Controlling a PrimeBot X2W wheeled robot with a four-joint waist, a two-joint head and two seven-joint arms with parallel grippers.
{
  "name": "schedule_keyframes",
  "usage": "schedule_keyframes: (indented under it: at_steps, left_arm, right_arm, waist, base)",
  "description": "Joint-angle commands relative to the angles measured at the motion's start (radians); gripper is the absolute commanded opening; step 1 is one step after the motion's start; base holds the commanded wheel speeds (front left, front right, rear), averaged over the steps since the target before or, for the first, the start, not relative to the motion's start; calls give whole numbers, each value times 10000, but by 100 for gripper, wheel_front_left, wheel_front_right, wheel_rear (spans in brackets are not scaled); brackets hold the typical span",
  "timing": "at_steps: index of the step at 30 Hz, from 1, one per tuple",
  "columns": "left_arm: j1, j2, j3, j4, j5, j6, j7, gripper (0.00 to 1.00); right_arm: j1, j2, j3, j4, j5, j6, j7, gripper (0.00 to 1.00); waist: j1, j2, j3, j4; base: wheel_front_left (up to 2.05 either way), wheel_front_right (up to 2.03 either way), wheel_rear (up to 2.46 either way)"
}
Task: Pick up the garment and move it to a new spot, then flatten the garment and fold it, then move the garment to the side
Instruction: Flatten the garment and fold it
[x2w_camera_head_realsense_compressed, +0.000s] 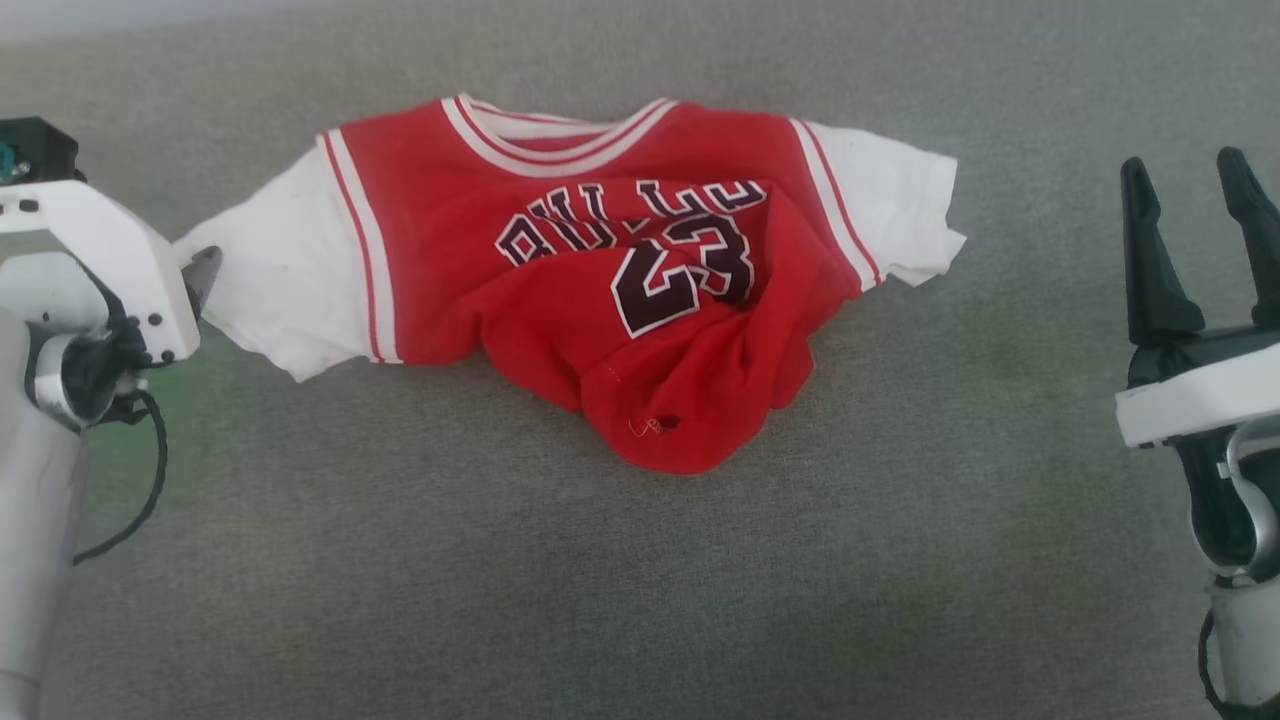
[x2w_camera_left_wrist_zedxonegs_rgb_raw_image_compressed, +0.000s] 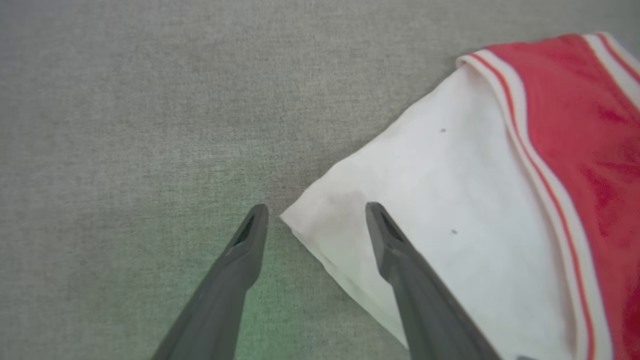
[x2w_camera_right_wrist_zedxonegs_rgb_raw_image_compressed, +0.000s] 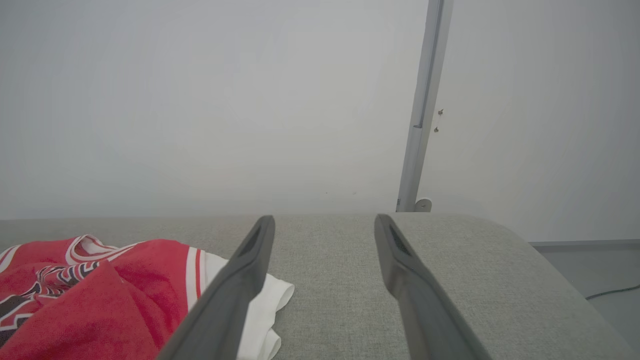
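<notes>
Dark grey fingers of the left gripper (x2w_camera_left_wrist_zedxonegs_rgb_raw_image_compressed: 316, 210) rose from the bottom edge of the left wrist view, spread wide and grasping nothing; one finger lay over bare cloth and the other over the corner of a white sleeve, and whether either touched could not be told. Beneath everything stretched the grey woven fabric surface (x2w_camera_head_realsense_compressed: 640, 560), which ran across the whole head view, with a plain pale wall (x2w_camera_right_wrist_zedxonegs_rgb_raw_image_compressed: 200, 100) behind it in the upper part of the right wrist view. On that surface, in the upper middle of the head view, lay the garment (x2w_camera_head_realsense_compressed: 600, 270), a small red jersey with white short sleeves, striped trim and a black "23" print, its sleeves spread out and its lower body bunched into folds. At the right edge of the head view stood the right gripper (x2w_camera_head_realsense_compressed: 1183, 165), released as well, its two fingers pointing up and well apart from the jersey. Smaller still were a slim grey upright pole (x2w_camera_right_wrist_zedxonegs_rgb_raw_image_compressed: 422, 110) against the wall and a thin black cable (x2w_camera_head_realsense_compressed: 140, 500) looping at the lower left.
</notes>
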Motion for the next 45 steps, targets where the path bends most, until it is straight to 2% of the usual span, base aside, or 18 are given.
schedule_keyframes:
  at_steps: [1,11,17,18,19,26,38,45]
  left_arm:
    - [-223,-1,-87,146,168,43,66,100]
    - [-673,-595,-694,1941,304,309,1291,100]
    - [-717,-938,-1080,2665,282,278,2225,100]
    - [-745,-1016,-1044,2771,176,311,2310,69]
    - [-801,-1067,-1085,2758,209,274,2231,0]
    - [-1405,-1232,-1007,2671,97,113,1558,0]
    - [-2320,-1867,-1126,2837,112,-174,854,0]
    - [-2556,-2266,-1161,3159,-3,-325,470,0]
  right_arm:
    - [-134,-11,36,-27,10,-3,14,100]
    - [-425,-212,396,117,235,-3,462,100]
    - [-615,-361,476,209,454,-3,778,100]
    - [-688,-375,486,230,499,-3,842,100]
    - [-727,-379,468,265,546,-3,956,100]
    - [-1591,-746,838,916,1105,-2,2175,100]
    - [-3992,-1805,2708,3955,2066,-5,6156,100]
    - [-4702,-1723,3947,6144,2529,-3,8466,100]
  waist:
    - [0,0,206,-55]
    - [0,0,543,17]
    - [0,0,633,107]
    - [0,0,658,120]
    - [0,0,692,149]
    - [0,0,895,455]
    - [0,0,1203,1419]
    - [0,0,1317,1740]
  base:
    - [0,0,0]
    - [0,0,0]
    - [0,0,0]
    - [0,0,0]
    - [0,0,0]
    - [0,0,0]
    - [0,0,0]
    - [0,0,0]
